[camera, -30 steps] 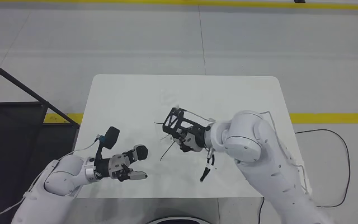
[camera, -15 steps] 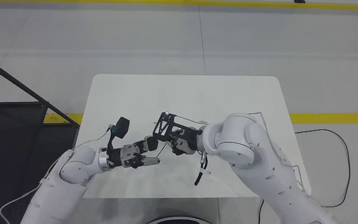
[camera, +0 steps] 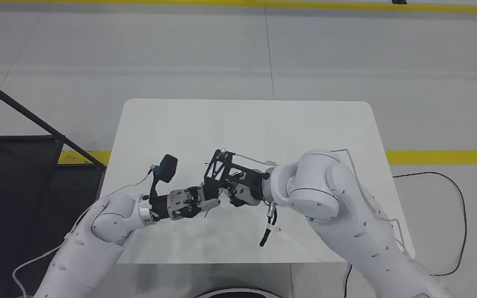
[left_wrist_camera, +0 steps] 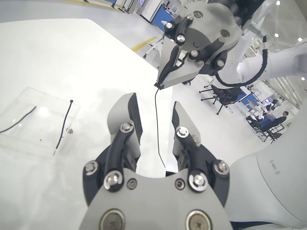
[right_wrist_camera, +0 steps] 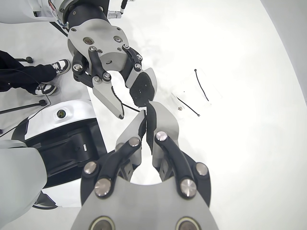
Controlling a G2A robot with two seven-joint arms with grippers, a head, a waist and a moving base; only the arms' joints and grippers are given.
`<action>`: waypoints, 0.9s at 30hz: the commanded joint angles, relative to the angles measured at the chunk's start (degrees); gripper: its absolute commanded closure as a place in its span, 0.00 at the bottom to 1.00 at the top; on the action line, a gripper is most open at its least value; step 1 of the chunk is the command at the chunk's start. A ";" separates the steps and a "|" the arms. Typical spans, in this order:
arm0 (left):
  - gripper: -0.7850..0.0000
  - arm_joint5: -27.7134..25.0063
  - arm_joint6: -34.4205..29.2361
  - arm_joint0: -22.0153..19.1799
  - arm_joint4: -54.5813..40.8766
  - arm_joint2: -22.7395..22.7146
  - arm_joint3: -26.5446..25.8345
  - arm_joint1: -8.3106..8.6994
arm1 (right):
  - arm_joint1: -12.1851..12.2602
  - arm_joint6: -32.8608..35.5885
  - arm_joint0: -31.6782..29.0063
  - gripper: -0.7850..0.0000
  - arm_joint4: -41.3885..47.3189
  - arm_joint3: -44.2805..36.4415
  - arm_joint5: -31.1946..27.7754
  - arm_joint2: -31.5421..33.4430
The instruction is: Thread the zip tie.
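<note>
My right gripper [right_wrist_camera: 145, 117] is shut on one end of a thin black zip tie [left_wrist_camera: 156, 111], well above the table near its front middle. The tie's free tail hangs from those fingertips and runs between the two spread fingers of my left gripper [left_wrist_camera: 156, 117], which is open and touches nothing. In the right wrist view the left gripper [right_wrist_camera: 132, 108] faces mine tip to tip, with the tie [right_wrist_camera: 130, 108] passing between its pads. From above, the left gripper [camera: 209, 202] and right gripper [camera: 224, 192] meet over the table.
A clear plastic sheet [left_wrist_camera: 28, 130] lies flat on the white table [camera: 313, 127] beyond the grippers. Two more black zip ties [left_wrist_camera: 64, 126] [left_wrist_camera: 18, 120] rest on it, also visible as spare ties [right_wrist_camera: 202, 85] [right_wrist_camera: 188, 107].
The left gripper has moved from the table's front left toward the right gripper and now straddles the tie's tail. The right gripper shifted slightly left, still holding the tie.
</note>
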 commanded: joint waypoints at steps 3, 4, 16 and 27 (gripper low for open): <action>0.58 -0.06 0.23 -0.31 0.14 0.55 0.11 -0.01 | 0.15 -0.08 -0.08 1.00 0.05 -0.24 0.04 -0.09; 0.60 -0.07 0.22 -0.39 0.21 0.68 0.16 -0.01 | 0.20 -0.12 -0.14 1.00 0.09 -0.30 0.03 -0.05; 0.73 0.05 1.04 -0.94 0.20 1.46 0.59 0.07 | 0.68 -0.32 -0.32 1.00 0.43 -0.69 -0.36 -0.22; 0.75 0.34 0.97 -1.79 0.17 2.66 0.84 0.08 | 1.01 -0.41 -0.10 1.00 0.74 -0.91 -0.63 -0.70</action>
